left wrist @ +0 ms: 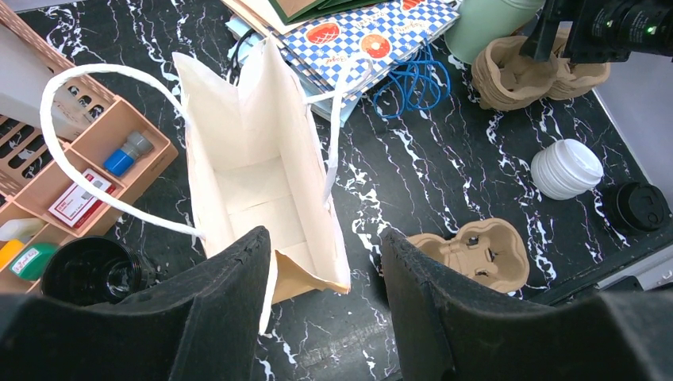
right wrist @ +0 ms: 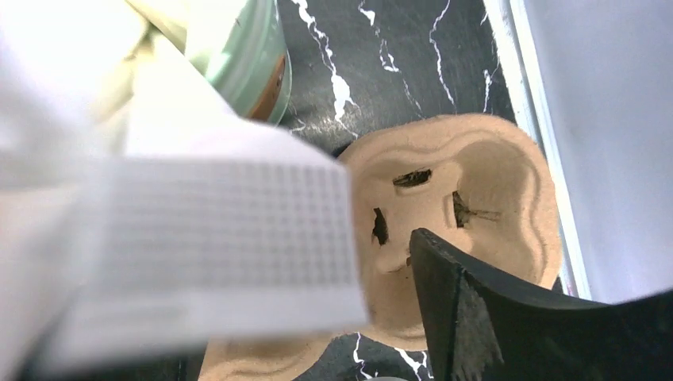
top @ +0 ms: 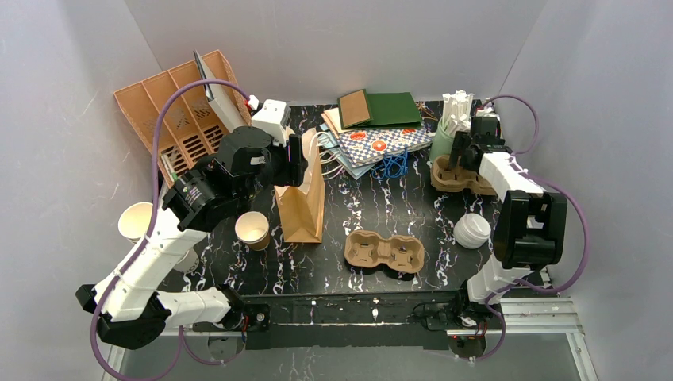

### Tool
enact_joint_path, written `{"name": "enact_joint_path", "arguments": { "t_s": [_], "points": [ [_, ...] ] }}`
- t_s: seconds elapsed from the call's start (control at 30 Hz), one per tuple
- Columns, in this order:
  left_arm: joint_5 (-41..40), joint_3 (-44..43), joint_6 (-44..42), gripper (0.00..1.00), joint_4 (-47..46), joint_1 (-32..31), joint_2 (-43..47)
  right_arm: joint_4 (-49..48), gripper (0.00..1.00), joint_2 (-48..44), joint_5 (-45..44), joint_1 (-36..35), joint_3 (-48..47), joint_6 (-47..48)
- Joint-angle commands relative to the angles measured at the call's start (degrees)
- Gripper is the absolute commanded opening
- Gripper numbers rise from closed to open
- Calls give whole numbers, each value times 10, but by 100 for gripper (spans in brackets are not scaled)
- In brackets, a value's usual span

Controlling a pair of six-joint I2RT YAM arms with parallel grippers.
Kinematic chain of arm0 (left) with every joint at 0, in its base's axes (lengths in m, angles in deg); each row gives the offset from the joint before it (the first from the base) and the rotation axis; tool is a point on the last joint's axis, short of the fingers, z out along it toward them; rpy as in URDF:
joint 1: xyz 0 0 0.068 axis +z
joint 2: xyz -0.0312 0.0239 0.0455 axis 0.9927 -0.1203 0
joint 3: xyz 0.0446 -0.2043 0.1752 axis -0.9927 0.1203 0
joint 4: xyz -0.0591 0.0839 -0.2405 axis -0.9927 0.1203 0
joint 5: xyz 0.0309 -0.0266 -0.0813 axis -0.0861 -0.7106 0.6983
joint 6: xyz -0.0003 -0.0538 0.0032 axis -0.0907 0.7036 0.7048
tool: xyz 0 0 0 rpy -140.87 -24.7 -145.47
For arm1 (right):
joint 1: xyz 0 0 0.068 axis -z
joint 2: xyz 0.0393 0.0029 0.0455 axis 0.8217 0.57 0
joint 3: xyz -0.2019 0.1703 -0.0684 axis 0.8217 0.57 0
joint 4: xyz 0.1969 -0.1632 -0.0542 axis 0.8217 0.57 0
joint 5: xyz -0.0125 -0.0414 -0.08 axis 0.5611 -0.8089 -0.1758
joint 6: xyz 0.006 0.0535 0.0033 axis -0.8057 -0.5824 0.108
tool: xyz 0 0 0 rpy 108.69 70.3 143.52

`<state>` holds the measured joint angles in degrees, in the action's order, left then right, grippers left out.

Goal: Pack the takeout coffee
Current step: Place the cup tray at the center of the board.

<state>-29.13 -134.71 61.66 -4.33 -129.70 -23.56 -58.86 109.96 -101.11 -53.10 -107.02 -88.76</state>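
One tan paper cup [top: 252, 230] stands open, without a lid, on the black marble table left of the brown paper bag [top: 305, 198]. A stack of white lids [top: 472, 230] lies at the right. My left gripper [top: 298, 163] hovers over the bag's near end; in the left wrist view it [left wrist: 325, 236] is open, and the bag's near rim [left wrist: 317, 274] hangs between the fingers, ungripped. My right gripper [top: 463, 155] is down on the stack of pulp cup carriers [top: 460, 178]. Its black finger [right wrist: 476, 317] rests in a carrier well [right wrist: 468, 190], near the centre. A white blur hides the other finger.
A single two-cup pulp carrier [top: 383, 252] lies to the right of the bag. A tan organiser [top: 178, 119] stands at the back left, and cream cups [top: 135, 221] are at the left edge. Folded paper bags, a blue cord [top: 390, 167] and a green holder [top: 444, 139] sit at the back. A black cup [left wrist: 91, 270] and a black lid [left wrist: 635, 206] also show.
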Motion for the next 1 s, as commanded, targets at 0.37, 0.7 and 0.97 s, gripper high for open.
{"name": "enact_joint_path", "arguments": {
  "t_s": [0.37, 0.7, 0.97],
  "points": [
    [-51, -121, -16, 53, 110, 0, -16, 181, 98, -222, 85, -42, 28, -114],
    [-125, -129, -15, 57, 173, 6, -48, 320, 96, -280, 10, -334, 48, -360],
    [-107, -60, -9, 58, 155, 49, -50, 356, 96, -218, -55, -570, 59, -554]
  ]
}}
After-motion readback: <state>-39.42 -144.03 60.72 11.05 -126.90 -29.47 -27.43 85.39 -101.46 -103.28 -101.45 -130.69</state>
